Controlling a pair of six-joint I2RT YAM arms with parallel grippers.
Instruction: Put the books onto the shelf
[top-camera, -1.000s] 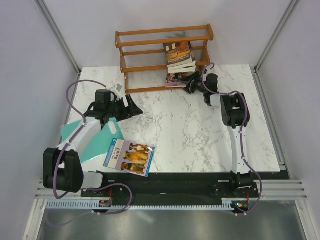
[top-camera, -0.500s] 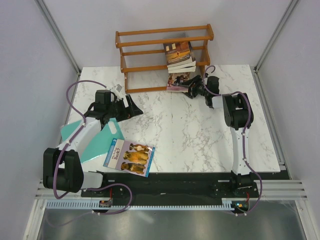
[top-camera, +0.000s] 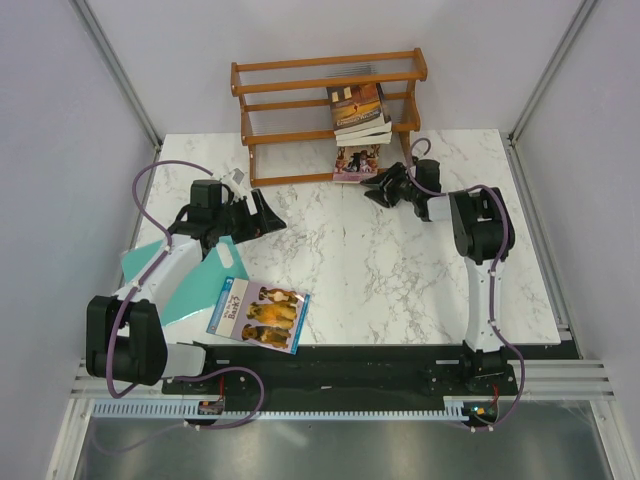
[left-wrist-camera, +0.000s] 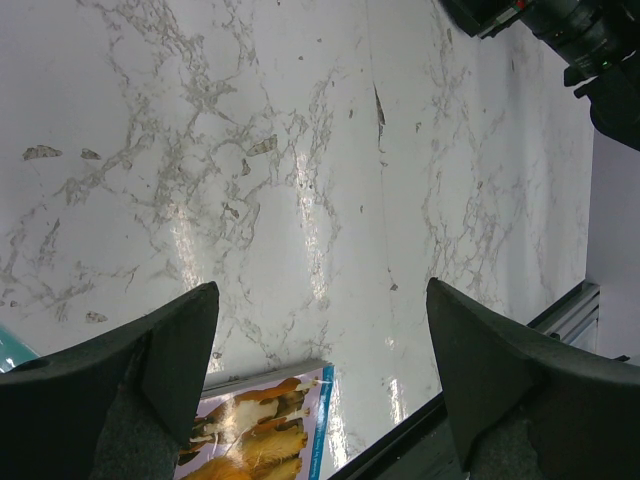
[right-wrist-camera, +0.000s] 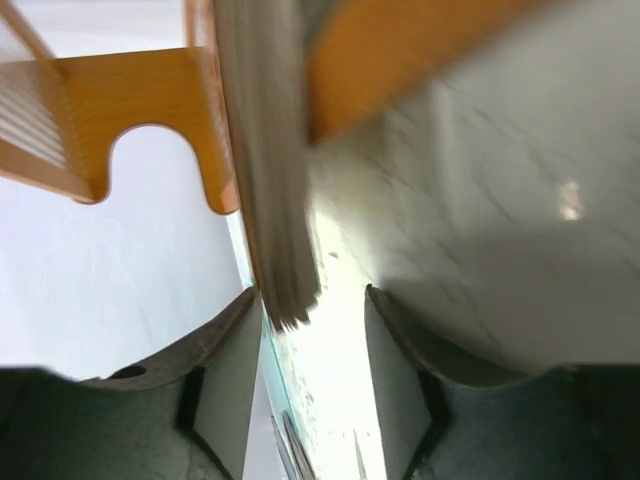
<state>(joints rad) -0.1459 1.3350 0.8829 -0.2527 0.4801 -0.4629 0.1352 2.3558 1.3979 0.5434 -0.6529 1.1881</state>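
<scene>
Shelf: stack of books on the upper tier, just beyond right gripper. Knock the frame and the stack could slide off.

Pink book is nearly all in the lower tier, page edge right at the mouth of the right jaws. They're apart, not clamped. A skewed push could jam it on a rail or tip it out.

Dog book is flat on the table in front of left gripper, whose jaws are wide and empty. It's thin, so I expect fingers to scrape or slip.
</scene>
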